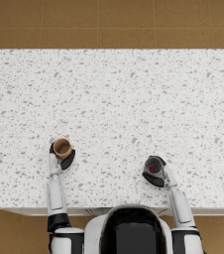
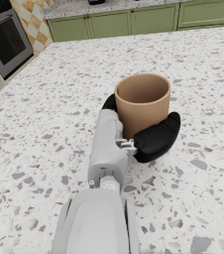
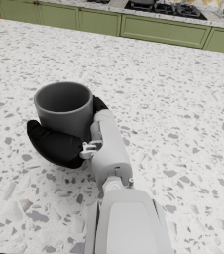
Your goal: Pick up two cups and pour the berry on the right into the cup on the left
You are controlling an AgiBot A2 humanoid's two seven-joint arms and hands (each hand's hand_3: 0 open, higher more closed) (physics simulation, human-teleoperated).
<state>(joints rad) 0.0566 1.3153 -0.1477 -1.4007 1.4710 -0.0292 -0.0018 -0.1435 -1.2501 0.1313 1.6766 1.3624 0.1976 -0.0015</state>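
Observation:
A tan cup [image 1: 62, 148] [image 2: 142, 101] stands upright at the left of the speckled counter, and my left hand [image 1: 64, 158] [image 2: 153, 139] grips it around its side; I see nothing inside it. At the right, my right hand [image 1: 154, 174] [image 3: 54, 144] grips a dark grey cup [image 1: 153, 165] [image 3: 64, 106], also upright. A red berry [image 1: 153, 169] shows inside the grey cup in the head view; the right wrist view does not show it. The two cups are far apart.
The white speckled counter [image 1: 119, 104] stretches wide beyond both hands. Its front edge [image 1: 25, 209] runs just behind my wrists. Green cabinets [image 2: 134, 20] and an oven [image 2: 5, 42] stand across the room.

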